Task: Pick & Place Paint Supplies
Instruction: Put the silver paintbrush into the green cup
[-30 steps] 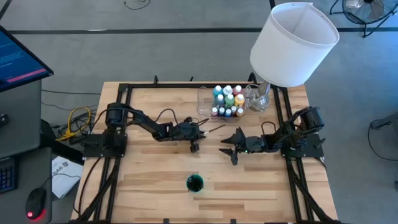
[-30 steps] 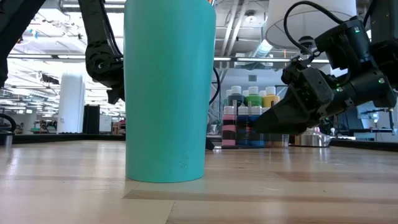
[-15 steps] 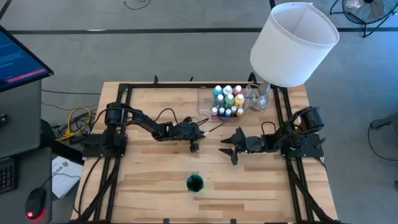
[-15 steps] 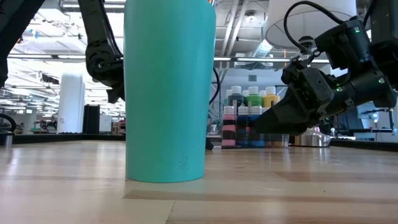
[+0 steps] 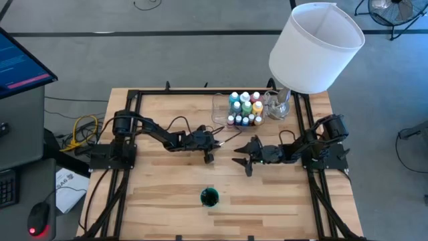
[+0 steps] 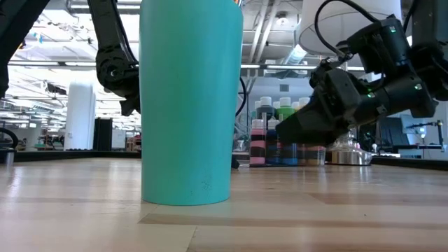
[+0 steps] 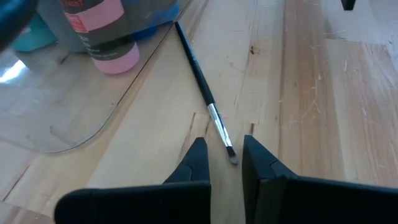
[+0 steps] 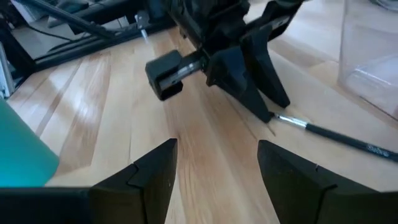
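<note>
1. Surface: we record a light wooden plank top inside a black frame; the landmark for every place below is the clear plastic tray near its far edge.
2. Paint bottles: we count a cluster of white-capped bottles in blue, green, yellow, red and pink standing upright in the tray; from table level they show as two tiers.
3. Brush: thin, dark-handled with a metal ferrule, lying flat on the surface just outside the tray's curved corner, bristle end pointing away from the tray.
4. Left gripper: we find it low over the surface just in front of the tray, fingers drawn close together with the brush tip between them; whether they pinch it we cannot tell.
5. Right gripper: in front of the tray and beside the left gripper, its fingers spread apart and empty, aimed at the brush tip.
6. Teal cup: upright, well in front of the tray.
7. White lampshade: beside the tray's right end.
</note>
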Motion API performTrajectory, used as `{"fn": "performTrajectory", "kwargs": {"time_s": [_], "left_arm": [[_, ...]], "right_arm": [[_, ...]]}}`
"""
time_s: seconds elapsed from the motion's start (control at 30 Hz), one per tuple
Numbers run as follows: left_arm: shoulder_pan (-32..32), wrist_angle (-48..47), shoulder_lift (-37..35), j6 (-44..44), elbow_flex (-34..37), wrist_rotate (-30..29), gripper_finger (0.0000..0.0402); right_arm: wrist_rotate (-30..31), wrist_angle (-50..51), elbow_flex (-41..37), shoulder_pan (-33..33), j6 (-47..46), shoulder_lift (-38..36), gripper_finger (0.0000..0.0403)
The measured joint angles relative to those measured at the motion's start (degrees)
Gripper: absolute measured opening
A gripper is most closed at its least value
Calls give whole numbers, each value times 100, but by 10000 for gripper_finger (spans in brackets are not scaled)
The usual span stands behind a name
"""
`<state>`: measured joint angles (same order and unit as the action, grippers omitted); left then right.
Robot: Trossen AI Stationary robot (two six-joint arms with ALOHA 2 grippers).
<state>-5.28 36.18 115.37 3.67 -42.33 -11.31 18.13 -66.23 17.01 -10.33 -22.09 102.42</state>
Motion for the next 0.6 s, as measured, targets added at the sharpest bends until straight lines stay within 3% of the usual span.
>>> {"fn": "performTrajectory", "kwargs": {"time_s": [0.3,0.6], "left_arm": [[57,-13,-195,-98,70,46,0],[173,-136,-1930,-330,819,-270,0]], "right_arm": [[-3,401,256,-4,12,1,216],[-2,751,353,243,15,1,216]]}}
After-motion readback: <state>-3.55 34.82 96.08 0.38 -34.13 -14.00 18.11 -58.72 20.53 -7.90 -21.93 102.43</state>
